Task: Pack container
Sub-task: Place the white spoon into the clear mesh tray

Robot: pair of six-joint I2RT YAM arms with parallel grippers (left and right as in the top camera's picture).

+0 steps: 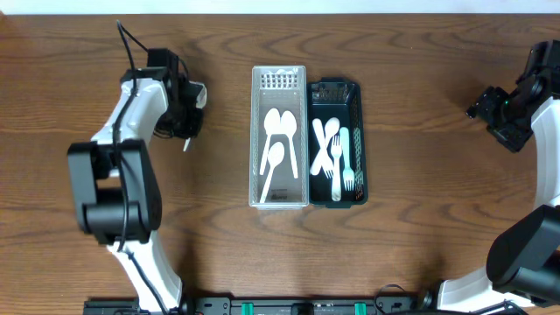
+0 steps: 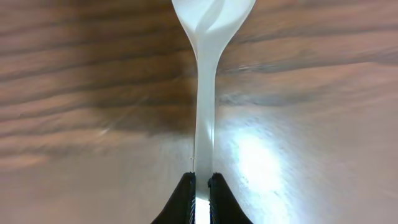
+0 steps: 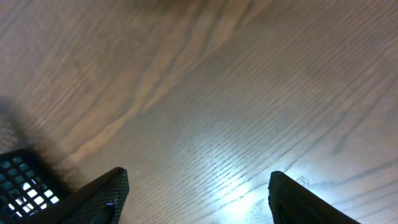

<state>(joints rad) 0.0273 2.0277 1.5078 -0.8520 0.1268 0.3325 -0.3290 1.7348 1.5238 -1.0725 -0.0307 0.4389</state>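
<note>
One white spoon (image 2: 205,93) is pinched by the tip of its handle in my left claw (image 2: 201,185). The fingers are pressed against it from both sides, and the bowl points straight out ahead of the claw, above the bare wooden surface (image 2: 323,124).

I judge it belongs in the clear tray (image 1: 256,131) at the middle of the surface, which holds other white spoons. That tray sits right against the dark tray (image 1: 337,90), which holds the forks. From my left claw the clear tray lies off to my right, well apart, with open wood between us. Its long axis runs away from me, and the spoons inside lie along that axis. The spoon I hold will need little or no turning to match before I lower it in.

My right claw (image 3: 198,183) is spread wide and carries nothing. It hangs far out on the other side, beyond the dark tray, so the left arm is both nearer and loaded.
</note>
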